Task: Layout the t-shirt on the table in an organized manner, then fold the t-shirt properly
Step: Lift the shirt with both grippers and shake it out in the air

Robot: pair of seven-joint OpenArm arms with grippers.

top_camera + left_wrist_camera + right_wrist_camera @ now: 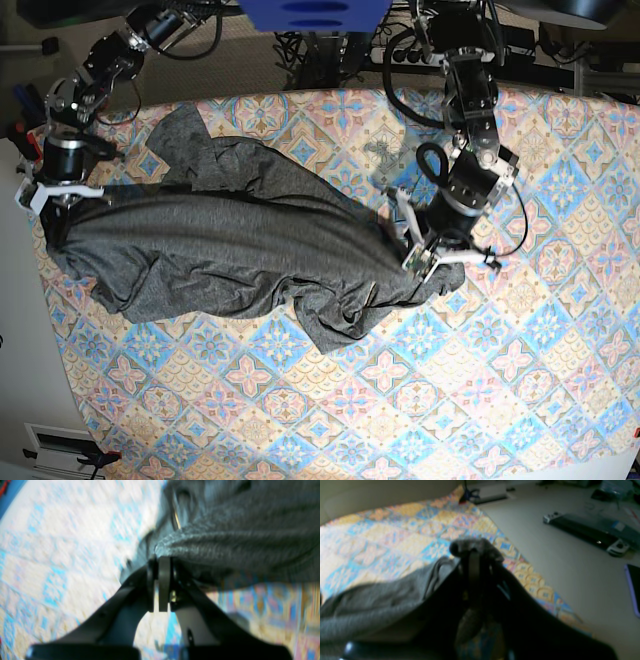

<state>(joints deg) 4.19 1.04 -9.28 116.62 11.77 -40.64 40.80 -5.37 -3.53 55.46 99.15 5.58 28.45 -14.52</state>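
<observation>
While the t-shirt [230, 240] is stretched between the two arms, it is seen in the base view as a long, rumpled band of dark grey knit running from the far left edge of the table [520, 330] toward its middle. Most of the fabric is draped on the patterned cloth, with heavy folds and a bunched flap hanging toward the near side around the centre. One part of the garment is spread toward the far side, near the left arm of that view.

The left end effector [432, 250] is positioned right of centre in the base view, and its jaws are clenched on the right end of the t-shirt. In the left wrist view the left end effector [161, 562] is shown with its fingers pressed together on a ridge of grey knit [237, 537], which is gathered and lifted well off the table [62, 555]; a shadow is cast beneath the cloth.

The right end effector [55, 200] is placed at the far left edge of the table in the base view, clamped on the opposite end of the garment. In the right wrist view the right end effector [473, 552] is closed on a small wad of grey fabric [382, 605], and the rest of the cloth is trailed down to the left over the table [395, 530]. Both wrist views are blurred.
</observation>
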